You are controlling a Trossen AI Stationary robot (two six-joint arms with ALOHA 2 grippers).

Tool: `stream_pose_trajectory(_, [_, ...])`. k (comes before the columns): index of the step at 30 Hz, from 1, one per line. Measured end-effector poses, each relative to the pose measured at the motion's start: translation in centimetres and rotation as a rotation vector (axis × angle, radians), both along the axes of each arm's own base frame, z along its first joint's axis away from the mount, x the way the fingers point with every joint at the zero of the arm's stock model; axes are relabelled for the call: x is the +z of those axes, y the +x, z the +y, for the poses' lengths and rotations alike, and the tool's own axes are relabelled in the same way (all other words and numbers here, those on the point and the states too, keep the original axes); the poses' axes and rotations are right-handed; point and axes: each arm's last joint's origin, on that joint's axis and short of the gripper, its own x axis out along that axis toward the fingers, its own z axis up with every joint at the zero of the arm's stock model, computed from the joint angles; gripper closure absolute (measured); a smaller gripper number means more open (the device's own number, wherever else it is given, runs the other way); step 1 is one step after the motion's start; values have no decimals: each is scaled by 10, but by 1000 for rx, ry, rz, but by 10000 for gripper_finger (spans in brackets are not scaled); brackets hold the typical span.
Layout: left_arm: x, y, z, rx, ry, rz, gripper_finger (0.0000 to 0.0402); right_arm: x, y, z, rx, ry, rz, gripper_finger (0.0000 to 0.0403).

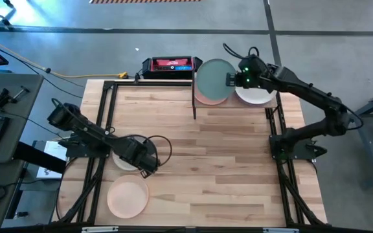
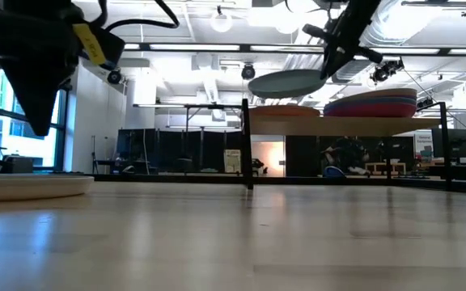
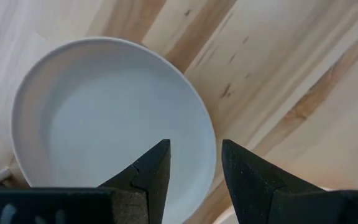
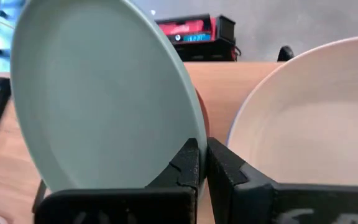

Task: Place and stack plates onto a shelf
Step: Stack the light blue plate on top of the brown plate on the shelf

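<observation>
Shelf [image 2: 346, 123]: right tool [image 4: 202, 163] clenched on teal plate [image 1: 214, 80]; low view shows stack. Left tool [image 3: 194, 165] released.

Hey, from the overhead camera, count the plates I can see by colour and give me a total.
Teal green plate: 1
Pinkish-brown plate, under the teal one: 1
Cream plate: 1
Grey-beige plate: 1
Peach-pink plate: 1
Total: 5

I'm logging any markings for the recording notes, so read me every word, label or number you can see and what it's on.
None can be read.
Red and black box behind the table: pale lettering, too blurred.
Yellow tag on the arm, low view: dark marks, too small.
Plates: no markings visible.
</observation>
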Motion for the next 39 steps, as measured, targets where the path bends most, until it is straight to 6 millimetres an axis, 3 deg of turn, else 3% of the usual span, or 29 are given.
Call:
stream_pose_trajectory(14, [0,5,12,19,2,5,268,-26,19,-19,20,68,76,403])
stream_pose_trajectory(31, [0,5,12,21,2,4,268,-27,18,-28,24,48,71,403])
stream_pose_trajectory(39, [0,5,12,22,1,4,268,-39,26,-32,44,97,99,403])
